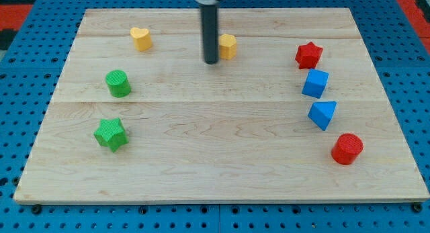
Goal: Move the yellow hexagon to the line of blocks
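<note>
With my tip, a bare rod gripping nothing, on the counter left of the line from red star to red cylinder, push rightward squarely through the adjacent yellow hexagon near the view's top, avoiding glancing contact.

rod: you lose its upper part past the view's top edge | yellow hexagon: its left side sits behind the rod, so you cannot confirm contact with my tip | wooden board: front corners rounded, whole outline visible
</note>
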Controlling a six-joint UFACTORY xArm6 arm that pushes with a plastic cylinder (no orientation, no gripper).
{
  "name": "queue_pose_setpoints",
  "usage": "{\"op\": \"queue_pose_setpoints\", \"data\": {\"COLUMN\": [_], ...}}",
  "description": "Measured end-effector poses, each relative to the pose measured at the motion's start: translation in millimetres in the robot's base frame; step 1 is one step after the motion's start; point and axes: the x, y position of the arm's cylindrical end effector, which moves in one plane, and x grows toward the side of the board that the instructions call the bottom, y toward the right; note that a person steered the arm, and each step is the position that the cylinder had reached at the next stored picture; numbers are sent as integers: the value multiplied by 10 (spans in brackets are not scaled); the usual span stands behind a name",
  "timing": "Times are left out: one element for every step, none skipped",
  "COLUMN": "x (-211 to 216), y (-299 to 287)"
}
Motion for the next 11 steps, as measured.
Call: {"op": "queue_pose_setpoints", "data": {"x": [-655, -310, -713, -1087, -1087, -1098, -1163, -1049, -909, -1274, -1422], "y": [101, -54, -636, -549, 150, 496, 701, 1372, 1194, 1251, 1613]}}
